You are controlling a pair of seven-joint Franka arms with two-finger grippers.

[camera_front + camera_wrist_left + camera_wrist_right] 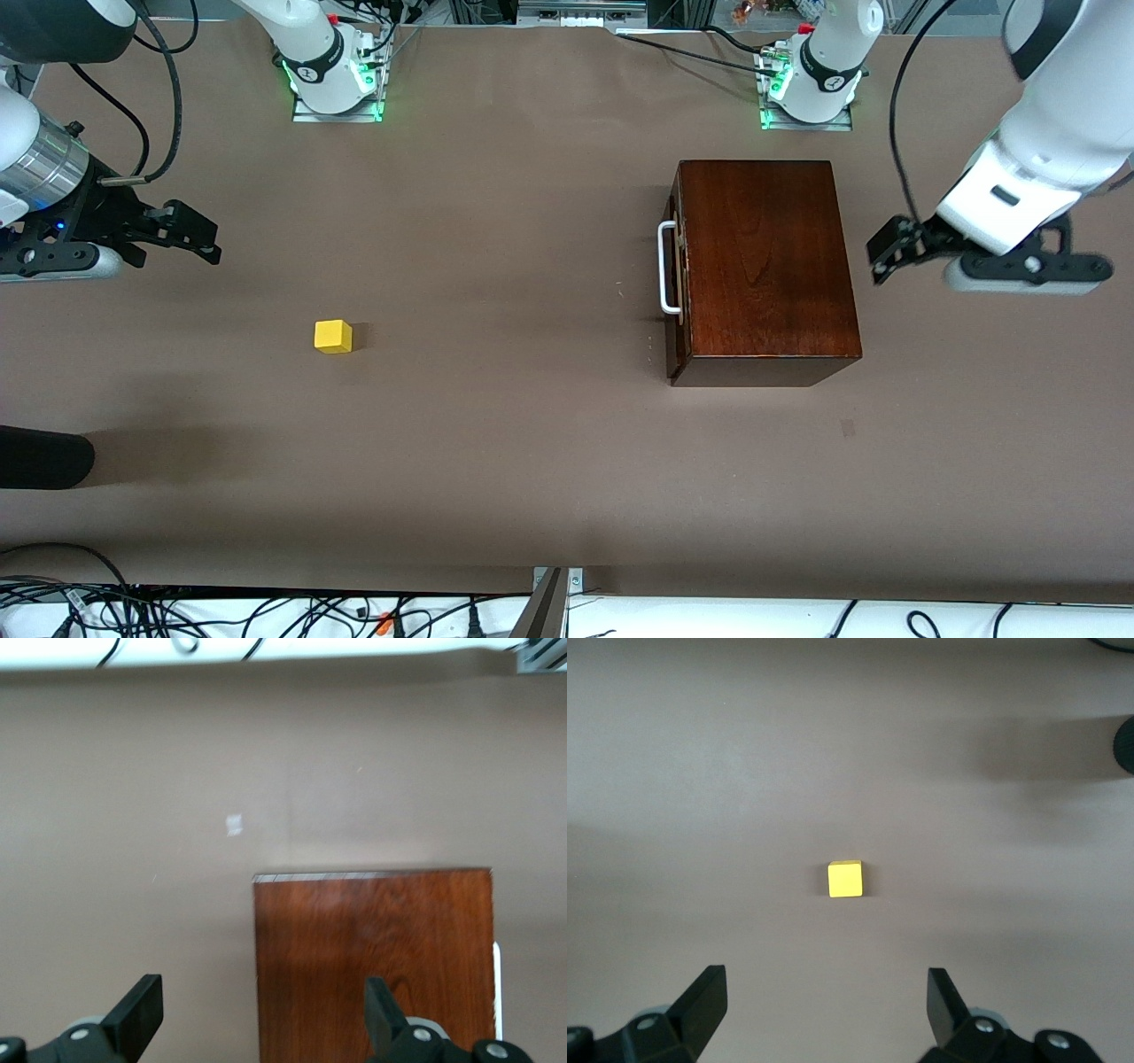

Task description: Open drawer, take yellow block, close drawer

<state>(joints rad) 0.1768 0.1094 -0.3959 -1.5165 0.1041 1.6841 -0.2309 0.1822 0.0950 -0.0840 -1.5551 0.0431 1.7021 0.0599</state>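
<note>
Robotics lab, probably: bolted arm bases (335,80) on brown-covered table (496,443), loose cables (221,611) along its edge.

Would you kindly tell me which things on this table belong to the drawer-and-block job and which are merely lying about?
Belonging to the job:
- glossy dark-wood box, its drawer shut, white U-shaped bar handle
- small bright yellow cube, on the open table

Lying about:
- black rounded object at the table edge
</note>
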